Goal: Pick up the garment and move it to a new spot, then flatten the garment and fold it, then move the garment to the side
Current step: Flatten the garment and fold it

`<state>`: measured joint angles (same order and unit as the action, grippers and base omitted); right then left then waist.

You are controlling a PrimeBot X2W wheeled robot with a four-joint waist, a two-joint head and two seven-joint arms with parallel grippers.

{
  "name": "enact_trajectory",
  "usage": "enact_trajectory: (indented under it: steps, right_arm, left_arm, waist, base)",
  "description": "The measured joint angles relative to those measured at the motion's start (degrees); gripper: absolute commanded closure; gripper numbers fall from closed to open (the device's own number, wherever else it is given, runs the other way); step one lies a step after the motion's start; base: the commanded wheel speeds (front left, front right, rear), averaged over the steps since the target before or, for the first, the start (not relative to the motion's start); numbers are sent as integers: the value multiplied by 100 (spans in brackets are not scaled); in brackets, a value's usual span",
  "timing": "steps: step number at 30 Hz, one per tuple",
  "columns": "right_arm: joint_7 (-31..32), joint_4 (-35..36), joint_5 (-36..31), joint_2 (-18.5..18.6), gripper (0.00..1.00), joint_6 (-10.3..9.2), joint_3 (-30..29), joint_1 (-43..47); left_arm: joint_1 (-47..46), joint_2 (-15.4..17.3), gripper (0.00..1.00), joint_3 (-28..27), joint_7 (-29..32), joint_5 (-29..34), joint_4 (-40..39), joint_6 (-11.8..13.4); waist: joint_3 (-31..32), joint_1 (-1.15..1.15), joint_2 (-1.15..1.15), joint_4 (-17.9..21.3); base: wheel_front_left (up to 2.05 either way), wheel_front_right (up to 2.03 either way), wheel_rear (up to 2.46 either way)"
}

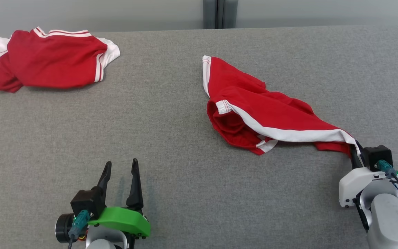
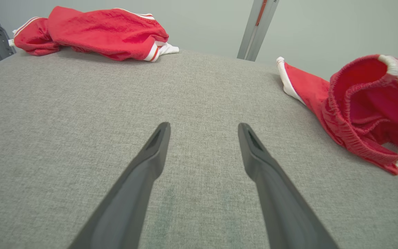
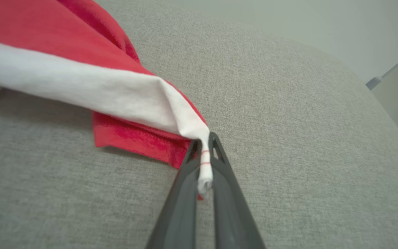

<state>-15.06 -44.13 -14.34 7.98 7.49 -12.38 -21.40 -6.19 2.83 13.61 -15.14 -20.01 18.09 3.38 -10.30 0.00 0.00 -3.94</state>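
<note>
A pair of red shorts with white side stripes (image 1: 254, 107) lies crumpled right of the table's middle, its elastic waist opening gaping toward the left wrist view (image 2: 361, 110). My right gripper (image 1: 355, 152) is shut on the garment's white-trimmed corner (image 3: 204, 166), the cloth pinched between the two dark fingers and stretched taut toward it. My left gripper (image 1: 120, 165) hovers open over bare table at the lower left, nothing between its fingers (image 2: 157, 145).
A second red and white garment (image 1: 47, 58) lies bunched at the table's far left corner, also in the left wrist view (image 2: 95, 31). The grey fabric table (image 1: 171, 138) ends at a pale wall with a grey post (image 1: 219, 14).
</note>
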Motion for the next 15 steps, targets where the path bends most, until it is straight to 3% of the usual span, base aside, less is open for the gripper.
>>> enact_trajectory:
  steps: [1, 3, 4, 7, 8, 9, 10, 15]
  right_arm:
    - [0, 16, -2, 3, 100, 0, -14, 3]
    - [0, 104, -16, 3, 65, 0, -21, 16]
    - [0, 137, -19, 0, 57, 0, -21, 24]
    - [0, 221, -15, -1, 56, 0, -35, 114]
    - [0, 236, -13, 0, 45, 0, -44, 135]
    - [0, 255, 4, 0, 18, 0, -53, 151]
    - [0, 274, 14, 3, 0, 0, -55, 165]
    - [0, 513, 154, -7, 0, 0, 4, 270]
  left_arm:
    - [-1, 0, 0, -3, 1, 2, 5, 0]
    - [-2, 0, 0, -8, 0, 9, 16, 0]
    - [-2, 0, 0, -9, 1, 12, 20, 0]
    - [-3, 0, 0, -13, 1, 24, 29, 0]
    - [-3, 0, 0, -15, 1, 24, 31, 0]
    - [-3, 0, 0, -19, 0, 24, 32, -1]
    - [-3, 0, 0, -22, 1, 24, 32, -1]
    - [-3, 0, 0, -26, 0, 25, 27, -2]
  waist:
    - [5, 0, 0, 20]
    - [15, 0, 0, 53]
    - [23, 0, 0, 70]
    - [50, 0, 0, 109]
    - [58, 0, 0, 119]
    - [69, 0, 0, 131]
    - [79, 0, 0, 142]
    - [138, 0, 0, 194]
  base:
    - [0, 0, 0]
    - [0, 0, 0]
    - [0, 0, 0]
    - [0, 0, 0]
    - [0, 0, 0]
    - [0, 0, 0]
    - [0, 0, 0]
    - [0, 0, 0]
